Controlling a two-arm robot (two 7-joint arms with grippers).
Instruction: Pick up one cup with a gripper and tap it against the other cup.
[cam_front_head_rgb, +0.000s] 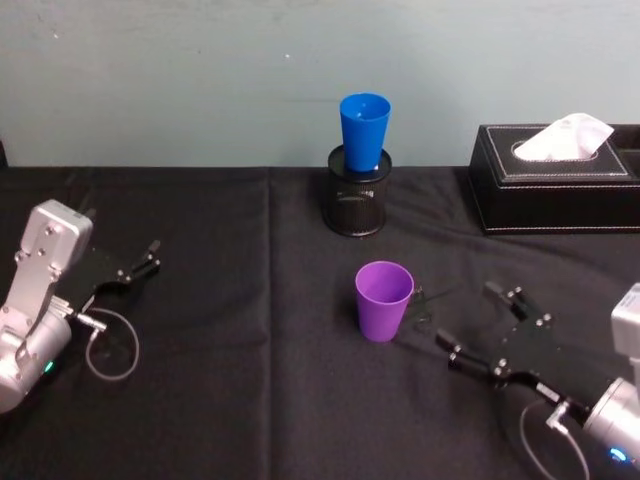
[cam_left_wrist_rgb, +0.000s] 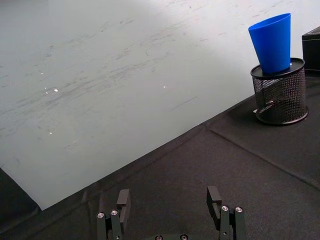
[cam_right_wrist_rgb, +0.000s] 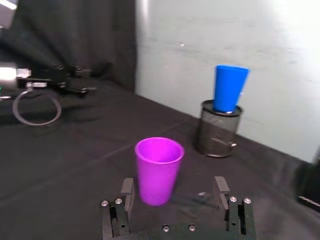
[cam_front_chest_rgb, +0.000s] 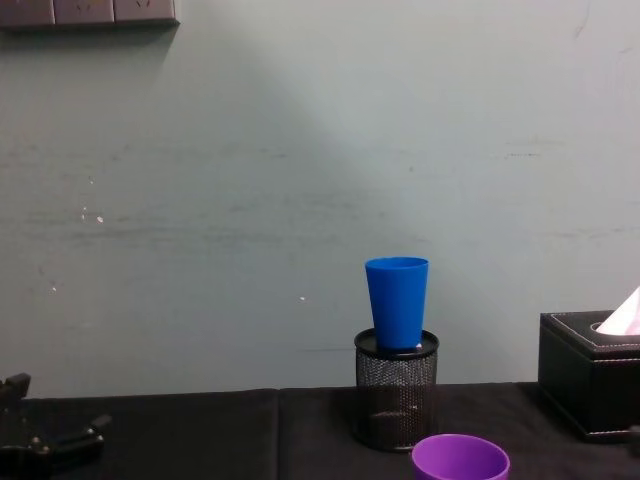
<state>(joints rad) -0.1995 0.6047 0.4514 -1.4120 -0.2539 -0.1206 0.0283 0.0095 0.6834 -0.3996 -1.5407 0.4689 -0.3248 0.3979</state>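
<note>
Head view, blue cup (cam_front_head_rgb: 365, 130) on mesh holder (cam_front_head_rgb: 356, 207), tissue box (cam_front_head_rgb: 555, 195) nearby

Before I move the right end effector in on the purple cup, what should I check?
1. Purple cup upright on the cloth, rim up: ok.
2. Right end effector open, fingers well apart: ok.
3. Purple cup between the fingers: not ok. It stands ahead of the fingertips, and in the right wrist view it lines up nearer one finger.
4. Blue cup free to be tapped: ok. It stands on top of the holder with the whole cup clear above it.
5. Blue cup firm on the holder: cannot tell.
6. Left end effector out of the way: ok. It sits open at the table's left, far from both cups.
</note>
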